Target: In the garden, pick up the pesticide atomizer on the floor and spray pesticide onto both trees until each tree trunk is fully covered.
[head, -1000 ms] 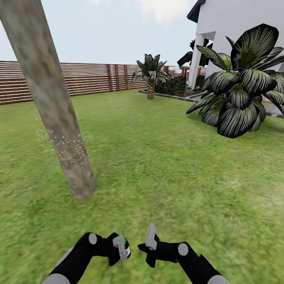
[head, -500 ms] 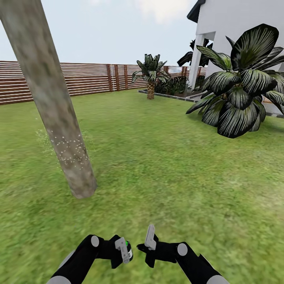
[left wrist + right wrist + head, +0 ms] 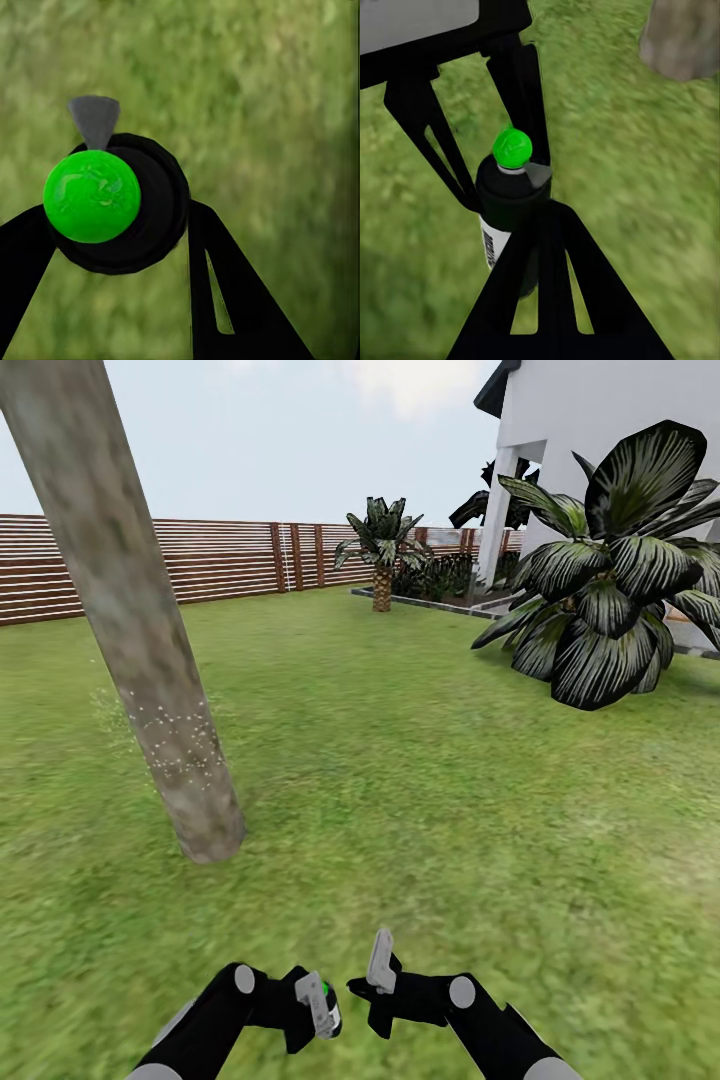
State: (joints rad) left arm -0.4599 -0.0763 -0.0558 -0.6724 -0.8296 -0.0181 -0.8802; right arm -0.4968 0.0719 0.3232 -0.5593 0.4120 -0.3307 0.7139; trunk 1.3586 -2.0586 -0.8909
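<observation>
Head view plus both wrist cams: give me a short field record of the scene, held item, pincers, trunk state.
setting: green grass lawn, brown slatted wooden fence
held item: black atomizer bottle with green round cap
left pincer: shut on the atomizer
right pincer: free of the bottle; open or shut cannot be told
tree trunk: mottled grey-brown trunk, ahead on the left, white specks on its lower part
other: broad-leaf plant

At two o'clock I see a broad-leaved plant point(image 3: 610, 565) with dark, pale-streaked fronds standing on the grass. Behind it, at one o'clock, rises a white house point(image 3: 580, 420) with a white post point(image 3: 493, 515) at its corner. Near twelve o'clock, far off, a short palm point(image 3: 382, 555) stands beside a grey-edged planting bed point(image 3: 430, 603). Pale sky point(image 3: 290, 430) above.
</observation>
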